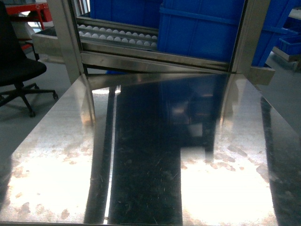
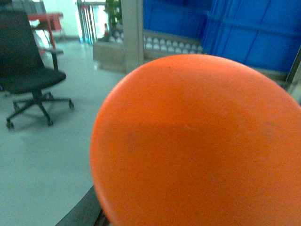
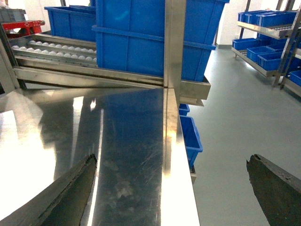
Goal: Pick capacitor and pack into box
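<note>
Searching all three views for the capacitor and the pale pink plastic box is turning up neither; both are lying outside what the cameras are showing, so their positions cannot be stated. Judging from this, the task is standing at an early point: something is most likely held in the left gripper, nothing is packed, and the placing is remaining to be done.

The right gripper (image 3: pixel 171 188) is showing two dark, worn fingers (image 3: pixel 70 193) at the lower corners of the right wrist view, spread wide apart and holding nothing. It is hanging over the right edge of the brushed stainless steel table (image 1: pixel 56 179), with grey floor showing beside that edge.

The left gripper is showing only a dark finger at the bottom left of the left wrist view. The left wrist camera is being largely blocked by a smooth rounded orange surface (image 2: pixel 197 146) sitting very close to the lens; what this object is cannot be told, but the left fingers are most likely closed on it.

The table top is reflecting the overhead lights in bright patches, and no item is visible on it in the head view. Behind it, large blue plastic bins (image 1: pixel 202 28) are resting on a steel roller rack (image 1: pixel 117 35). A black wheeled office chair (image 1: pixel 19 70) is standing on the floor to the left, well apart from the table.
</note>
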